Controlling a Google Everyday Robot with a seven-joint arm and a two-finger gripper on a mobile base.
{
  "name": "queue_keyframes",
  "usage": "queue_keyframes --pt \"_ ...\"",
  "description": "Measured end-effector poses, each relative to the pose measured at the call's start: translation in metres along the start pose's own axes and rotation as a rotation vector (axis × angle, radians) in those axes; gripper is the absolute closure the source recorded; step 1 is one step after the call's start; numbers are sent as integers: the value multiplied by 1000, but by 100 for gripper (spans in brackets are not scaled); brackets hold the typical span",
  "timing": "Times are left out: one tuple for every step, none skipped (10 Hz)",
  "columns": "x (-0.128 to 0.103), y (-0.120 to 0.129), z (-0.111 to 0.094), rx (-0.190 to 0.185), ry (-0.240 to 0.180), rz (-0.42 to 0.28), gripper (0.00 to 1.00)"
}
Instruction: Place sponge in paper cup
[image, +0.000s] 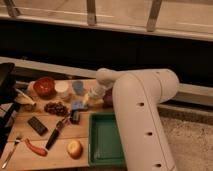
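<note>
The white arm (145, 100) ends in a pale gripper (87, 100), low over the tan wooden table (30, 161), just beside the blue sponge (77, 105). The bowl (44, 86) is red. One cup (62, 89) is white and the other cup (78, 86) is grey-blue. The grapes (56, 107) are dark red, the bar (37, 125) is black, the chili (35, 147) is red and the apple (74, 148) is yellow-orange. The tray (106, 150) is green.
</note>
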Motion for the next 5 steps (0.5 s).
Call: queue_keyframes --pt "-4 2 -9 28 -26 -24 100" --pt "-12 9 -25 55 -63 -43 100" --pt "-18 17 -39 75 -87 -59 100" --pt "-24 28 -54 92 -110 -78 100" --pt "-29 44 -75 113 -138 -102 100"
